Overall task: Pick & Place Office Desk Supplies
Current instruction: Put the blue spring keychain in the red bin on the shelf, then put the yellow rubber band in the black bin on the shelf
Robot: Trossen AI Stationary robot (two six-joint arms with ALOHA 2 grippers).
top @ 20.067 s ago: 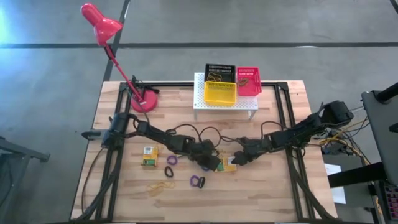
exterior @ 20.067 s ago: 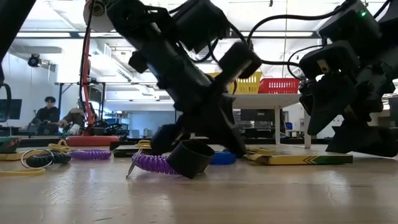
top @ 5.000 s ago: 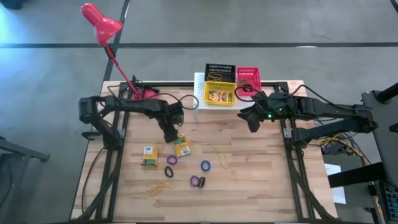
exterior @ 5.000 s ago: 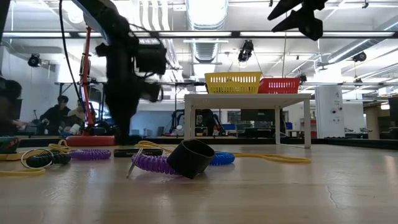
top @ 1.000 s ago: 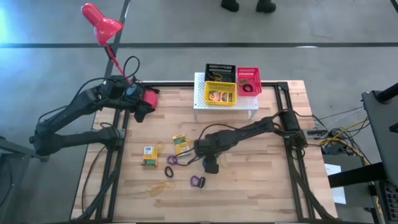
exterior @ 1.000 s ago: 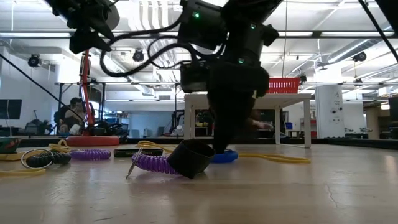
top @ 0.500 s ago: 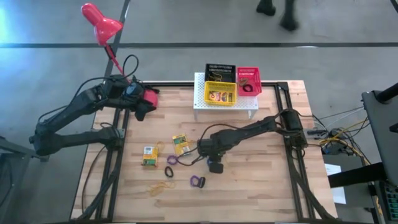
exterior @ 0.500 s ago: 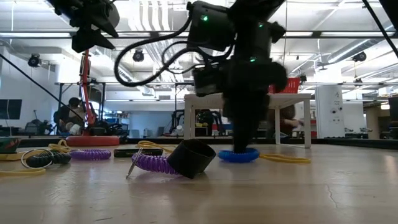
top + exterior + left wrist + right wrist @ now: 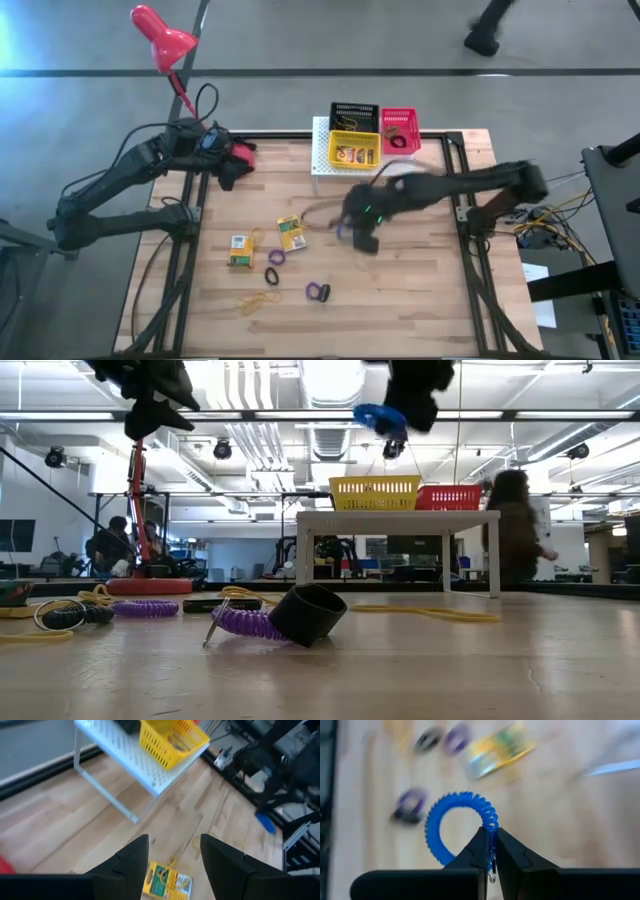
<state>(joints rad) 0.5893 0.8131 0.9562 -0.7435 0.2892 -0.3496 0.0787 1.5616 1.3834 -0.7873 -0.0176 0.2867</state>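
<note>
Right gripper clamped on one blue ring, left gripper apart, empty, two card boxes, three trays

A robotics lab or workshop: a wooden worktable on concrete floor, ceiling strip lights, other benches behind, a seated person among equipment.

Low view. Right gripper raised near the ceiling lights, clamped on a blue coiled ring. Left gripper high at upper left. On the table: purple coiled ring touching a black ring. Behind: yellow tray and red tray on a white stand; a person walks beyond.
</note>
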